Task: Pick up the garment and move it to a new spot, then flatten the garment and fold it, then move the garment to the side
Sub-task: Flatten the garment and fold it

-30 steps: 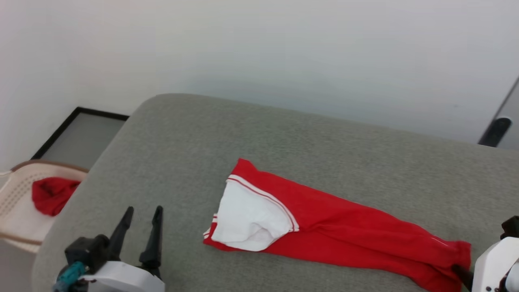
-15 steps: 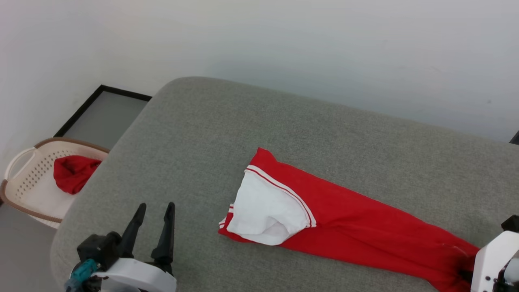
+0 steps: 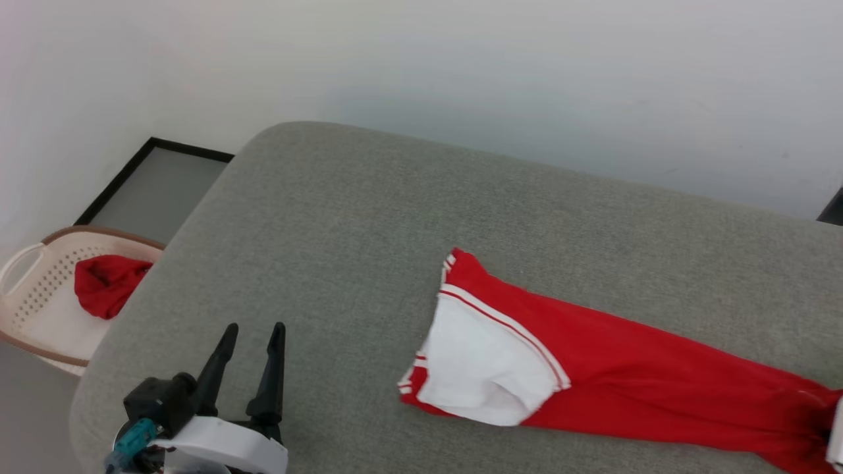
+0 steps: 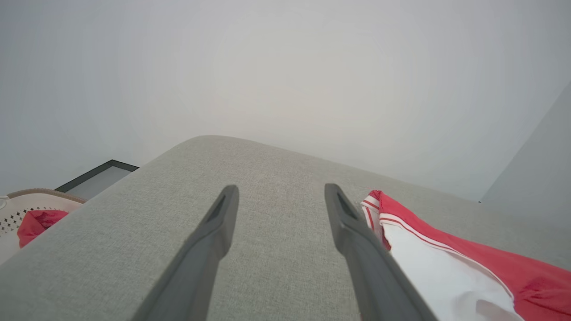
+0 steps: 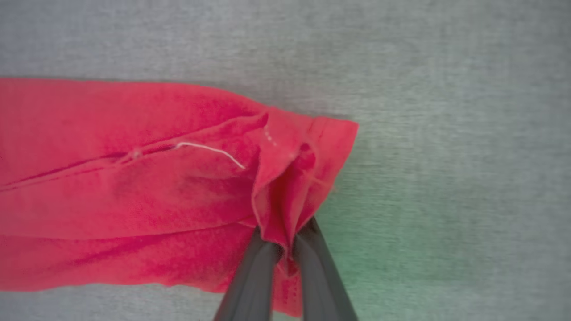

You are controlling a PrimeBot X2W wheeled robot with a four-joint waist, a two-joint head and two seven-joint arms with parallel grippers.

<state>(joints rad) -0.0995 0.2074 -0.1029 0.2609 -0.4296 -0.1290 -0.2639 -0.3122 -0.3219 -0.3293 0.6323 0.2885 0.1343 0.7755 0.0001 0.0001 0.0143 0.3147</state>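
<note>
The garment (image 3: 625,382), bright red with a white sleeve panel (image 3: 487,368) and striped trim, lies stretched in a long narrow band across the grey padded surface (image 3: 362,230). Its far end runs off the right edge of the head view. In the right wrist view my right gripper (image 5: 285,236) is shut on a bunched fold at the garment's (image 5: 134,187) hemmed end. My left gripper (image 3: 255,327) hovers open at the lower left, holding nothing. In its own view the left gripper (image 4: 281,189) has the sleeve end of the garment (image 4: 513,272) just right of its right finger.
A cream perforated basket (image 3: 39,309) holding a plain red cloth bundle (image 3: 105,286) stands on the floor off the surface's left edge. A black-framed panel (image 3: 151,191) lies behind it. A white wall runs along the back.
My right gripper has closed on the garment's end, and the garment has slid to the right across the surface. The head camera has shifted a little. My left gripper stays open.
</note>
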